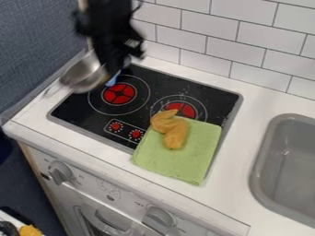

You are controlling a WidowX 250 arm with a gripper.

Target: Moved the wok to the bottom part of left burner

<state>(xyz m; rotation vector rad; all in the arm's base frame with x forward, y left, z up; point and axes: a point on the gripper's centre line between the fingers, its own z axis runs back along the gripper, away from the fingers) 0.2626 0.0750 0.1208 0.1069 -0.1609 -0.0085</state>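
The gripper hangs at the upper left, over the back left corner of the black stovetop. Directly left of it is the silver wok, blurred, at the stove's left edge. The gripper hides the wok's right side and is holding the wok. A small blue piece shows at the gripper's lower end. The left burner, a red disc inside a white ring, lies just below and right of the gripper.
A green cloth covers the stove's front right corner, with an orange-brown toy on it beside the right burner. A grey sink is at the right. White tiles rise behind the counter.
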